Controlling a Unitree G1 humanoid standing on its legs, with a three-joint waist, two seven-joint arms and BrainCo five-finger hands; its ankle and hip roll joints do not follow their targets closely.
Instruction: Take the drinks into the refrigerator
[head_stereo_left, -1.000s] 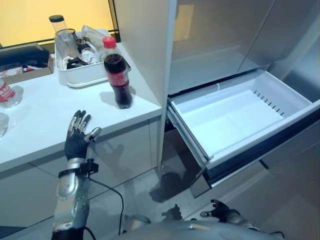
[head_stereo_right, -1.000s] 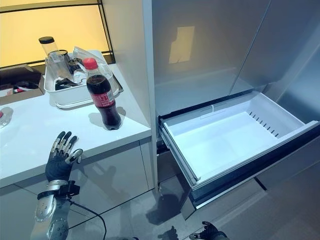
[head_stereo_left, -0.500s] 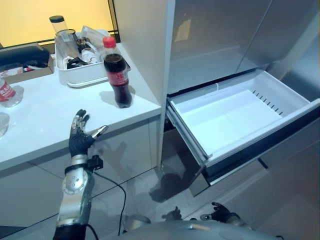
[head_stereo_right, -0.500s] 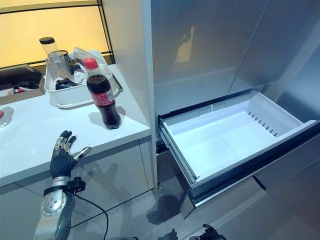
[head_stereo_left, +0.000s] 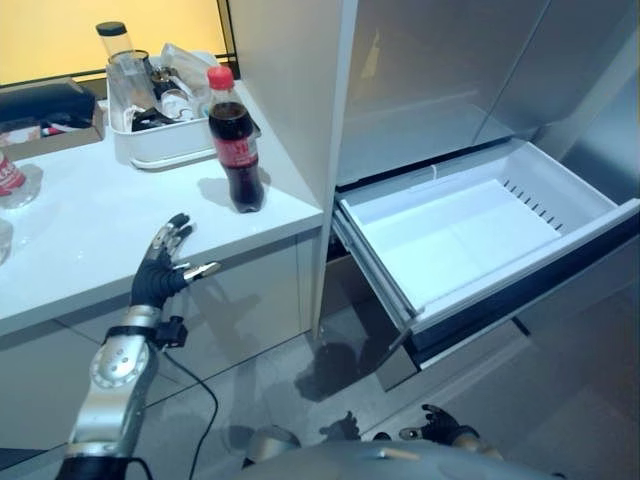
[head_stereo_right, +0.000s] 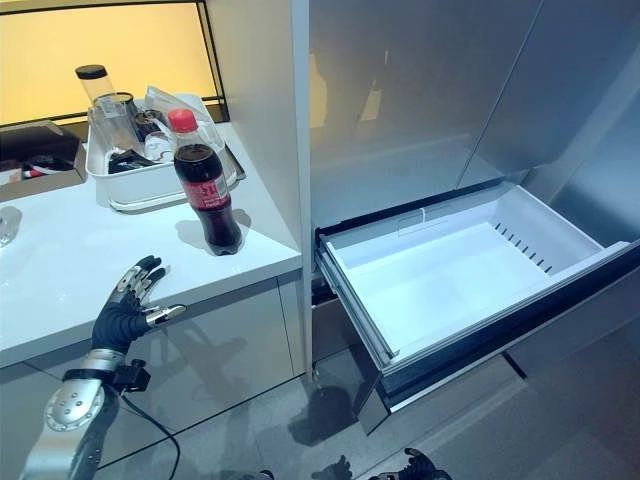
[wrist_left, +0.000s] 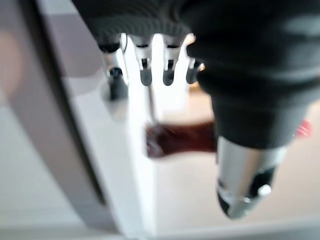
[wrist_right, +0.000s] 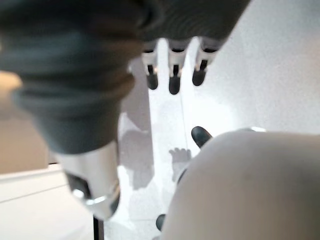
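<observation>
On the white surface (head_stereo_left: 90, 240) to the left of the refrigerator, a cola bottle (head_stereo_left: 236, 150) with a red cap stands upright near the front right corner, close to the tall grey side panel (head_stereo_left: 290, 90) of the fridge. Behind the bottle, touching or nearly so, sits a white tray (head_stereo_left: 165, 148) crowded with clear containers, one of them a tall jar with a black lid (head_stereo_left: 115, 55). A dark box (head_stereo_left: 45, 105) lies farther left along the back, and another red-labelled bottle (head_stereo_left: 10, 180) shows partly at the left edge.

Just off the front edge of the surface, the left hand (head_stereo_left: 160, 275) is raised with its fingers (head_stereo_left: 172, 235) spread wide and straight, thumb stuck out to the side, holding nothing; it is well apart from the cola bottle. From the left wrist camera the dark bottle (wrist_left: 180, 140) appears on its side beyond the outstretched fingers.

To the right, the refrigerator drawer (head_stereo_left: 585, 205) is pulled out, its white tub bare inside, with closed grey doors (head_stereo_left: 440, 70) above it.

Low by the floor, the right hand (head_stereo_left: 440, 428) hangs with fingers (wrist_right: 172, 75) relaxed and extended, gripping nothing
</observation>
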